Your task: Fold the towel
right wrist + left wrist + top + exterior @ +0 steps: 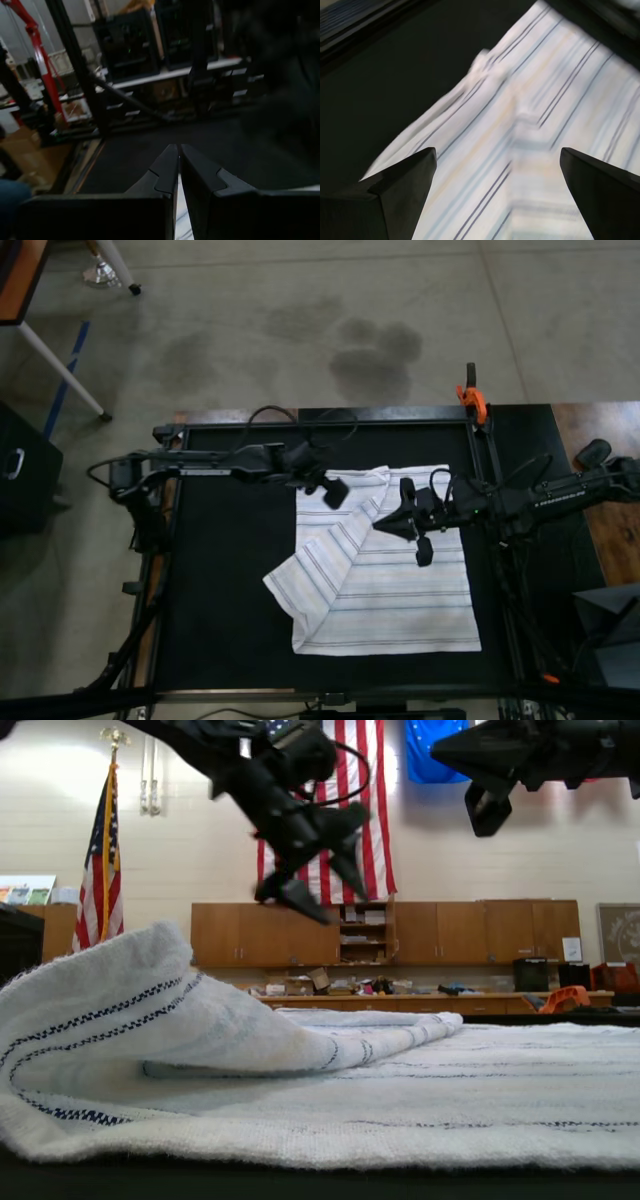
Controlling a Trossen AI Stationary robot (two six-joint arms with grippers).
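Lying on the black desk [220, 580], the towel [400, 590] spreads below and between the two end effectors in the top view, nearer that view's right side. Its lower and right edges run straight, the right one close beside the desk's frame rail [497, 540]. One flap is folded diagonally over the rest, leaving a slanted edge from the upper middle down to a corner that juts toward the bare mat. In the exterior view that flap rises as a rounded hump at the view's left, while the remaining cloth lies flat.

Above the towel's upper left corner hangs the left end effector [328, 488], its fingers [400, 185] spread wide apart with nothing between them; its wrist view shows striped cloth beneath the gap and dark mat beside it. The right end effector [385, 523] sits over the fold's crest, its fingers [200, 175] pressed together; a thin sliver of cloth shows beneath them in its wrist view, but whether it is gripped cannot be told. In the exterior view both end effectors are raised well clear of the cloth.

Wide open mat lies on the left end effector's side. An orange clamp [472, 396] stands on the far frame corner behind the right arm, and cables [300, 420] loop near the left arm.
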